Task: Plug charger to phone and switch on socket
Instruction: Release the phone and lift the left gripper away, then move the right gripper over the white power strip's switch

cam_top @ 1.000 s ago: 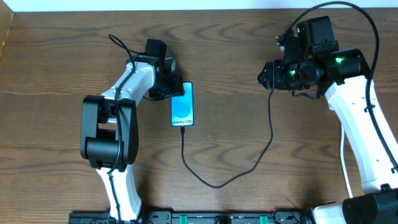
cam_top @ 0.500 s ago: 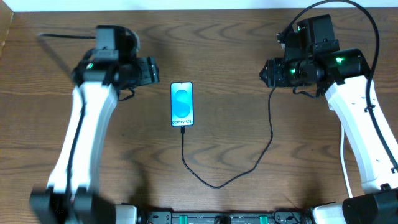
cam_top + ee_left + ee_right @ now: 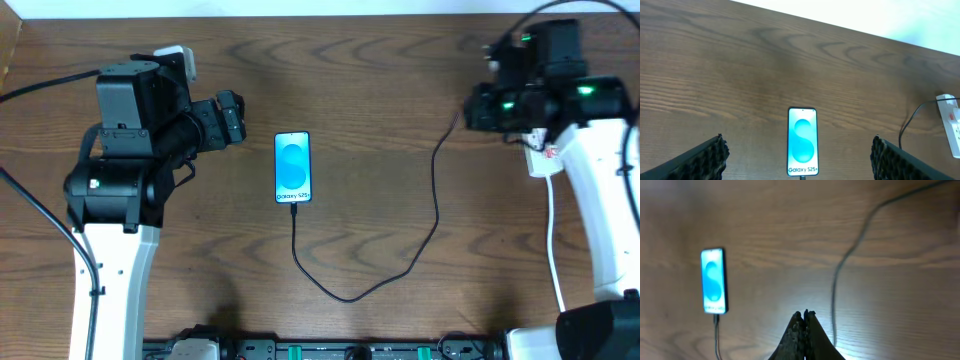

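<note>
Left end effector (image 3: 233, 118) retreated from one phone (image 3: 293, 167), one charger (image 3: 436, 190).

Bare wood open beside the phone (image 3: 293, 167) at 12, 3 and 9 o'clock, with only the left gripper (image 3: 232, 118) near at 10 o'clock. Blocked at 6 o'clock by the charger (image 3: 436, 195), meeting the bottom edge there, looping low, then climbing well off at 3 o'clock. Wide free lane between phone and that rising cable; socket (image 3: 954, 125) largely covered by the right arm (image 3: 590, 170) from overhead.
</note>
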{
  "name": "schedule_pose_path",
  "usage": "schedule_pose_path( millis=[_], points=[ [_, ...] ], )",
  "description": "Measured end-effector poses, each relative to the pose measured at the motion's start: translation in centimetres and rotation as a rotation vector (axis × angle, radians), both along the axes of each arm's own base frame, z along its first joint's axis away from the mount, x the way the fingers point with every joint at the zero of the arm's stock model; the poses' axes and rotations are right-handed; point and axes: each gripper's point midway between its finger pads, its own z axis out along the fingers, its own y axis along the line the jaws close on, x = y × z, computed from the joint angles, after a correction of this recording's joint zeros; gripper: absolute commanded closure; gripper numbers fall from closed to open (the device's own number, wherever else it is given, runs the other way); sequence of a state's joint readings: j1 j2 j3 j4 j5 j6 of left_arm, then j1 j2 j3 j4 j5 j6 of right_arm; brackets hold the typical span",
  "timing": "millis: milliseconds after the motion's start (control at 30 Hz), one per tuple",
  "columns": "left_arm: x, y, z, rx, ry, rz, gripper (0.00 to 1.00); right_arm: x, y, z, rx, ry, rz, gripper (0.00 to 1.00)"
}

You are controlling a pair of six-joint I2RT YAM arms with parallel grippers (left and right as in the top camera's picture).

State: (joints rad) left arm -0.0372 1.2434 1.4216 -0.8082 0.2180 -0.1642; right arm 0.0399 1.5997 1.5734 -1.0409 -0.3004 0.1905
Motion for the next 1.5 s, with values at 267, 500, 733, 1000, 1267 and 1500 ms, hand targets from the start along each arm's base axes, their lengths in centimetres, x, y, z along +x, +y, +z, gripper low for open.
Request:
schedule_pose_path(
  millis=[267, 500, 733, 1000, 1267, 1500],
  points=[
    [0.0, 0.0, 0.0, 0.000, 0.000, 0.000, 0.07, 2.3, -9.1, 1.6, 0.056, -0.109, -0.194, 0.99],
    [0.0, 0.0, 0.0, 0.000, 0.000, 0.000, 0.07, 4.3, -16.9, 0.0, 0.114, -0.151, -0.343, 0.99],
    [0.0, 0.0, 0.0, 0.000, 0.000, 0.000, 0.07, 5.5, -21.5, -6.3, 0.202, -0.065, -0.422, 0.99],
    [0.0, 0.0, 0.0, 0.000, 0.001, 0.000, 0.07, 6.3, -22.0, -12.8, 0.240, 0.041, -0.415, 0.99],
    [0.0, 0.0, 0.0, 0.000, 0.001, 0.000, 0.07, 6.2, -22.9, -17.5, 0.233, 0.135, -0.489, 0.99],
    [0.0, 0.0, 0.0, 0.000, 0.001, 0.000, 0.07, 6.9, -23.8, -18.7, 0.227, 0.136, -0.555, 0.99]
  ],
)
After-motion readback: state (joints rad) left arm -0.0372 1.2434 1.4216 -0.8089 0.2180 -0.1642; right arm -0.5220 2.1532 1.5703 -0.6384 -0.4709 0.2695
